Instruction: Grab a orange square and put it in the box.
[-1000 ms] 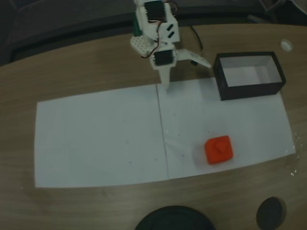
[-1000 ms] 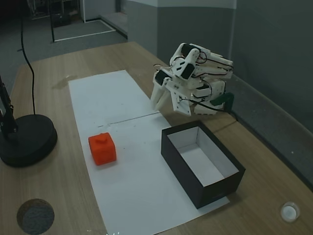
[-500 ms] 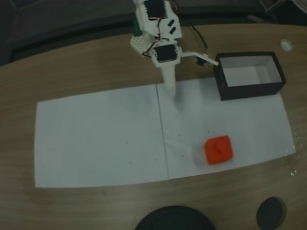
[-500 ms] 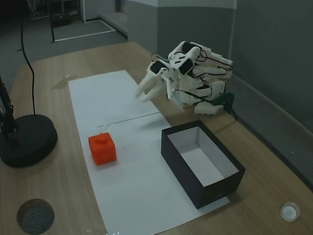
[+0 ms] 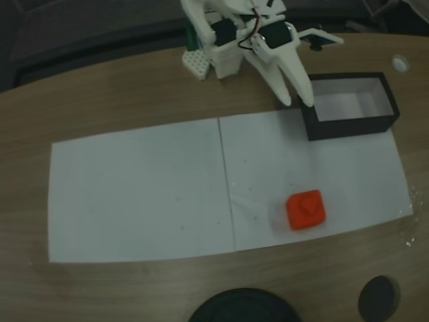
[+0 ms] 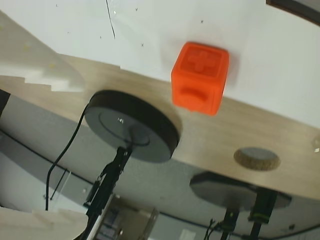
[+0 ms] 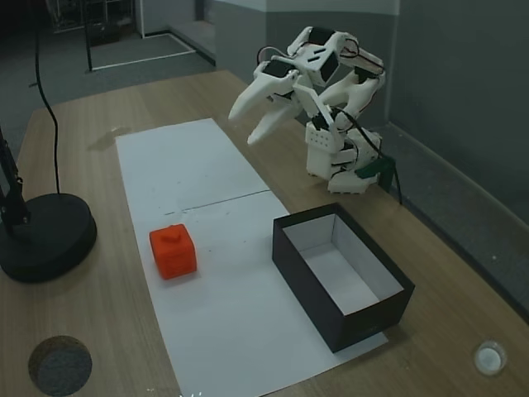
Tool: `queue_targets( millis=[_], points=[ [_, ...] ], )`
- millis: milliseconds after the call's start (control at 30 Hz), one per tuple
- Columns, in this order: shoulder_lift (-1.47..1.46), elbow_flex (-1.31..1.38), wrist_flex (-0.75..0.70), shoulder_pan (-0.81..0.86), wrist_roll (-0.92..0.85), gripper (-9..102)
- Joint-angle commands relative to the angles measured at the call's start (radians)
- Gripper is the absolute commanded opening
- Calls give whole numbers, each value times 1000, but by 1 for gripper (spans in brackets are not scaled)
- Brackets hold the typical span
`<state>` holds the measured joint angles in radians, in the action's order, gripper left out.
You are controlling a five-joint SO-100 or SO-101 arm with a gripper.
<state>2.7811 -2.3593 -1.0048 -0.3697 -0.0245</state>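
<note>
The orange square [image 5: 306, 209] rests on the white paper, clear of everything, with its bump facing up [image 7: 173, 251]; the wrist view shows it near the paper's edge [image 6: 200, 77]. The box [image 5: 348, 125] has black walls and a white inside and stands empty at the paper's far corner [image 7: 306, 281]. My white gripper [image 5: 297, 100] hangs in the air above the box's near-left corner, well away from the orange square. Its fingers are spread with nothing between them [image 7: 245, 126]. In the wrist view the gripper [image 6: 82, 150] shows as two white fingers at the left edge.
Two white paper sheets [image 5: 134, 194] cover the wooden table. A large black round stand base [image 7: 45, 236] and a round hole in the table top sit beyond the orange square, near the table edge. A small white cap [image 5: 400, 63] lies past the box.
The arm has risen off the paper and swung right in the fixed view from above, toward the box. The orange square and box have not moved.
</note>
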Motion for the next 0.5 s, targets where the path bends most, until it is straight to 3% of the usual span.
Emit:
queue_targets(
  millis=[0,467],
  points=[
    [-322,281,-41,-6,-26,24],
    [-1183,996,-396,15,-121,29]
  ],
)
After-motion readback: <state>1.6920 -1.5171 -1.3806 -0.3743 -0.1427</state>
